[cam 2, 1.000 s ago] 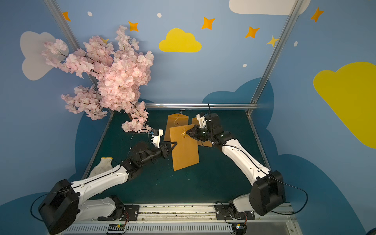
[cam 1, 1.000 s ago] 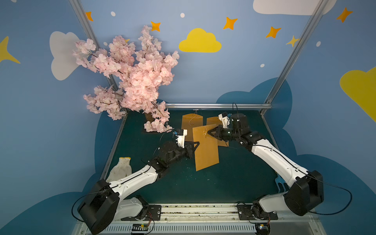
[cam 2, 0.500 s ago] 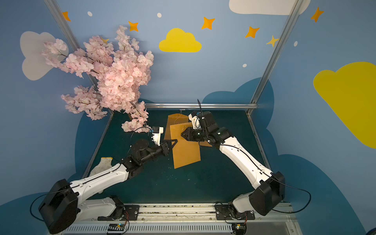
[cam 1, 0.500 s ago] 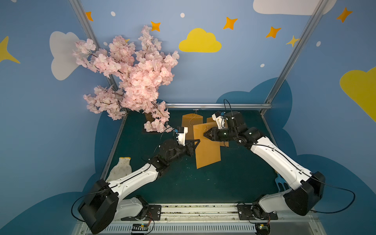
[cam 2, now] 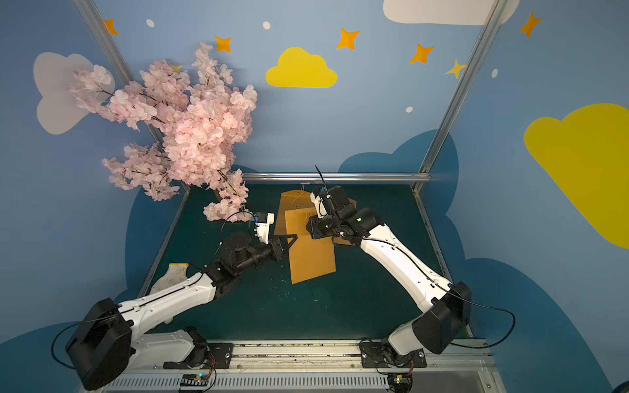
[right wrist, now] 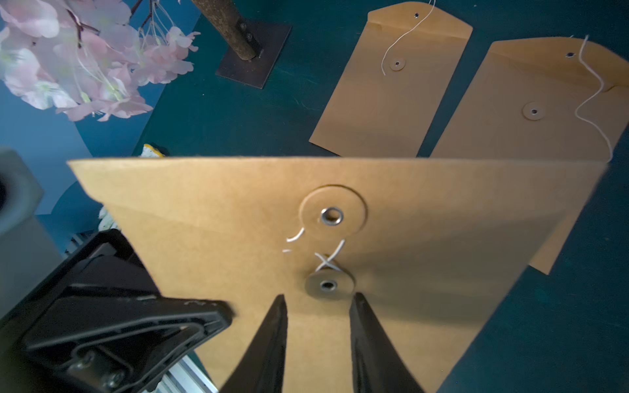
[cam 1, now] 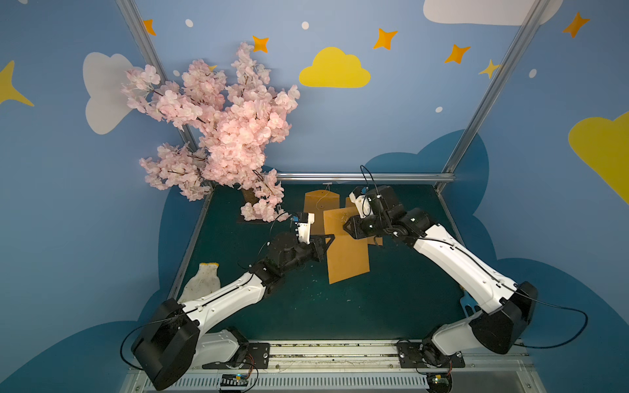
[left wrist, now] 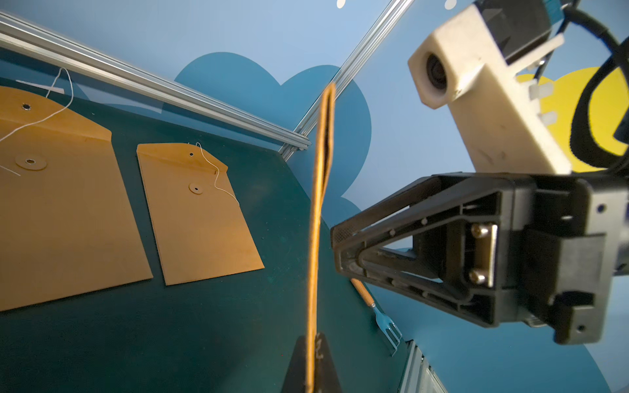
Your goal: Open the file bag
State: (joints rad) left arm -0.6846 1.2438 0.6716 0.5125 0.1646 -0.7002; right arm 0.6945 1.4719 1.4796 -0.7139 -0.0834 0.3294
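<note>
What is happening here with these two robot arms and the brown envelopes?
The left gripper is shut on one edge of a brown paper file bag and holds it up off the table. The right gripper is open, its jaws apart just in front of the bag's lower round button, where the white string is not yet unwound. A second brown file bag and a third one lie flat on the dark green table, strings loose.

On the dark green table (cam 1: 374, 306) a brown file bag (right wrist: 384, 102) and a second file bag (right wrist: 510, 119) are laid flat side by side near the far edge. The tree's base plate (right wrist: 253, 58) is set at the far left corner, a glove (cam 1: 200, 285) is found at the left edge, a fork (left wrist: 384, 320) at the right edge
</note>
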